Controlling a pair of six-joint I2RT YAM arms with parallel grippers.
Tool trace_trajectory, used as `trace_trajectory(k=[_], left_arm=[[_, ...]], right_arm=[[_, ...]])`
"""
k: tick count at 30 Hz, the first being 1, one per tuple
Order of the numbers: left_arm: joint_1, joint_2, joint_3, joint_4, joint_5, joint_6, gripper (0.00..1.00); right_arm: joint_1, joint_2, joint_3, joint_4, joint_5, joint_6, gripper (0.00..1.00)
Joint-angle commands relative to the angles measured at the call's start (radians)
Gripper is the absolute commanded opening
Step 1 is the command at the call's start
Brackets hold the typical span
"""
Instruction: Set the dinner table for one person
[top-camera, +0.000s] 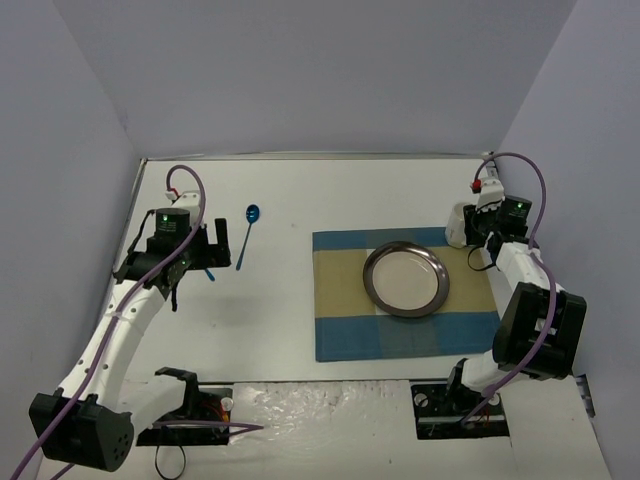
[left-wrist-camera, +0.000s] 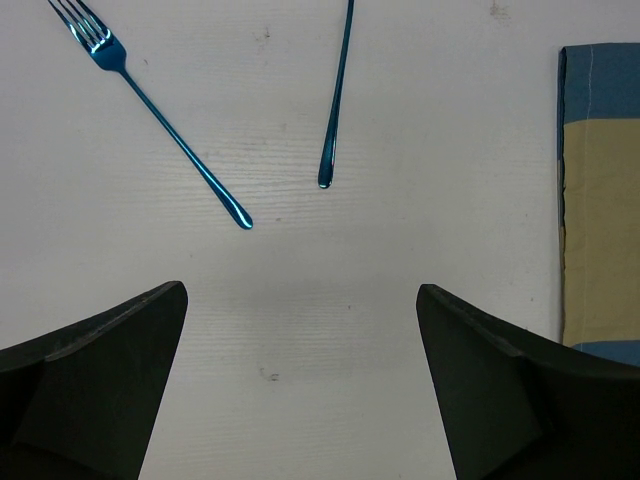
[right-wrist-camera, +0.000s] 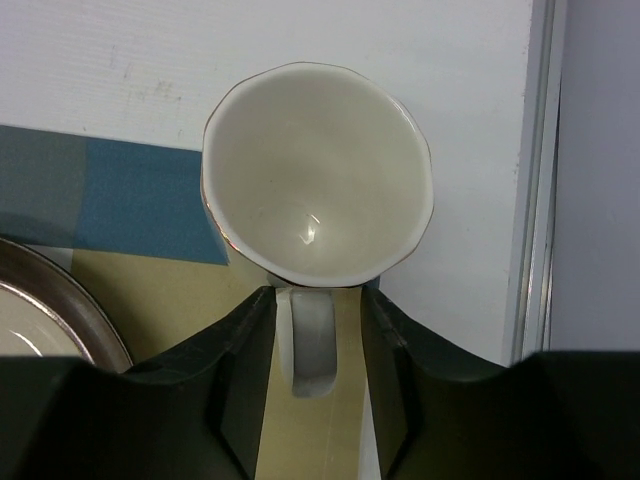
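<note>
Seemingly finishing the cup (right-wrist-camera: 318, 180) placement: right gripper (right-wrist-camera: 317, 300) fingers flanking its handle, slightly parted, not pinching. Hovering left gripper (left-wrist-camera: 302, 287) spread wide over the dinner table (left-wrist-camera: 450, 100), fork (left-wrist-camera: 165, 122) and spoon (left-wrist-camera: 338, 90) lying just beyond its fingertips. Next calling for pinching cutlery, carrying it beside the placemat (left-wrist-camera: 600, 200).

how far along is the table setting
Done: the plate sits on the checked placemat. In hand: the right gripper straddles the cup by its handle at the mat's far right corner; whether it grips is unclear. Left: the fork and spoon lie on the bare dinner table left of the mat, the open left gripper above them, touching neither.
</note>
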Motion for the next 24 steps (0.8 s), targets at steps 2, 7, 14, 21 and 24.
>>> trace_trajectory(k=[2, 7, 14, 21, 24], left_arm=[[0.012, -0.027, 0.0, 0.058, -0.006, 0.01, 0.97], [0.019, -0.029, 0.0, 0.058, -0.002, 0.008, 0.97], [0.049, -0.027, 0.0, 0.064, 0.039, -0.009, 0.97], [0.057, -0.011, -0.002, 0.064, 0.047, -0.023, 0.97], [0.057, 0.001, -0.008, 0.066, 0.037, -0.032, 0.97]], right_arm=[[-0.003, -0.042, -0.005, 0.05, 0.021, -0.006, 0.4], [-0.003, -0.08, -0.014, 0.032, 0.023, 0.004, 0.48], [0.004, -0.206, -0.021, 0.005, 0.031, 0.06, 0.71], [0.031, -0.405, -0.01, 0.004, 0.006, 0.245, 0.92], [0.041, -0.47, 0.007, 0.007, 0.013, 0.359, 0.96]])
